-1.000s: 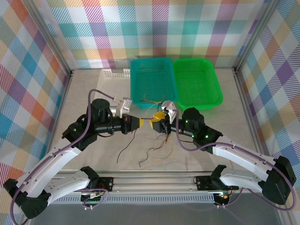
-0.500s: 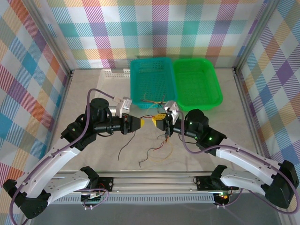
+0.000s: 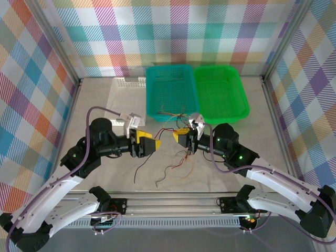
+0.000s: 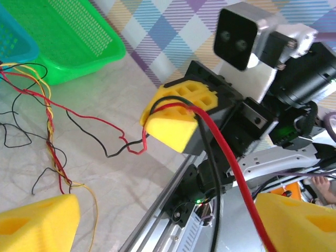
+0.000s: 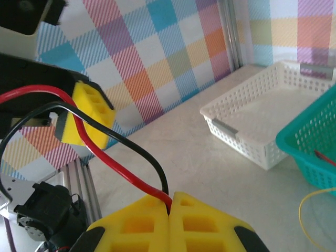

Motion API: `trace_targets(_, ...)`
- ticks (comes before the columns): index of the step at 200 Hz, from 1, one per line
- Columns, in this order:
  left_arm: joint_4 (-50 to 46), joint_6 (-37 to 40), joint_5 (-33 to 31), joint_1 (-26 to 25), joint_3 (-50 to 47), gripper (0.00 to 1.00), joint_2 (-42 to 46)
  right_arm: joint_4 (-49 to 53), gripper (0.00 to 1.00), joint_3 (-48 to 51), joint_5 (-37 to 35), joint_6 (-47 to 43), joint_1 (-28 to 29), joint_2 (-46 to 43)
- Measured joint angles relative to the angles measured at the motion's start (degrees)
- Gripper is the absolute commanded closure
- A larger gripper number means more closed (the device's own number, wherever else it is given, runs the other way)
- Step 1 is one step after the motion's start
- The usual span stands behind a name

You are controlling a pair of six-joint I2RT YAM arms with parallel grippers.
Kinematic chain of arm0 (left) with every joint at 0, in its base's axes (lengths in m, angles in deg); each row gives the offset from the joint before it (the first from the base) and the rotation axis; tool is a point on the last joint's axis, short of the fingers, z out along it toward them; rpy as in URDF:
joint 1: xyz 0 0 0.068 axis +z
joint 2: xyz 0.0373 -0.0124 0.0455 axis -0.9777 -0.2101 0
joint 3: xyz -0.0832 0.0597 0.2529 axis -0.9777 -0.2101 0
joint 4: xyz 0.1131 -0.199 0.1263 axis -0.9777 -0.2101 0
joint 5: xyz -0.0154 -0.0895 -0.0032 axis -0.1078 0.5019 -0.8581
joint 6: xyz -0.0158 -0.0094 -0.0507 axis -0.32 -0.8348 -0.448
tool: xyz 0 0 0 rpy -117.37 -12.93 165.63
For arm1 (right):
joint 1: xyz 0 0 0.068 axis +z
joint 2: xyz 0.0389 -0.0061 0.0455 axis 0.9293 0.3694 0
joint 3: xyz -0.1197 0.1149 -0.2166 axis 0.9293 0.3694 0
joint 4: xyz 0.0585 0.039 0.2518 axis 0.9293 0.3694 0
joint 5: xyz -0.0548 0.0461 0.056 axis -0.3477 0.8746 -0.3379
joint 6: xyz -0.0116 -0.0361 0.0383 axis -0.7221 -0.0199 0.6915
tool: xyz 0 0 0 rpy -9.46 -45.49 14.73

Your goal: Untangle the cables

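Note:
My right gripper is shut on a red and a black cable, pinched at its yellow fingertips. From there both cables arch across to my left gripper, which stands wide open. The red cable and the black one run down between the left gripper's spread yellow fingers. In the left wrist view the right gripper faces me, closed on the two wires. More thin cables lie tangled on the table, and a few trail into the teal basket.
A teal basket and a green basket stand side by side at the back. A white basket sits left of the teal one. The aluminium rail with both arm bases runs along the near edge.
The left gripper has opened wide and drawn back to the left. The right gripper has closed on the red and black cables and shifted slightly right.

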Motion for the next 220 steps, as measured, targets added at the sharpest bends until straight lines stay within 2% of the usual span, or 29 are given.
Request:
trace_targets(39,5.90,-3.08,1.40,0.00,-7.56,0.11,7.43,6.14,1.00,-5.01,-0.61,2.43,-0.22,1.42)
trace_targets(70,7.56,-4.31,2.29,0.00,-9.90,0.11,10.34,7.80,1.00,-5.92,-0.57,3.63,-0.22,1.92)
trace_targets(143,9.64,-5.44,3.43,0.00,-10.84,0.20,10.78,9.44,1.00,-6.10,0.42,4.98,-0.22,3.13)
trace_targets(173,11.80,-6.54,4.24,-0.20,-12.15,0.33,10.62,10.25,1.00,-6.99,1.01,5.60,-0.22,3.65)
trace_targets(209,12.74,-7.39,5.14,-0.39,-13.00,0.55,10.34,10.25,1.00,-7.37,2.27,6.25,-0.22,4.74)
trace_targets(220,13.11,-7.63,5.29,-0.42,-13.09,0.66,10.23,10.25,1.00,-7.41,2.45,6.29,-0.22,5.11)
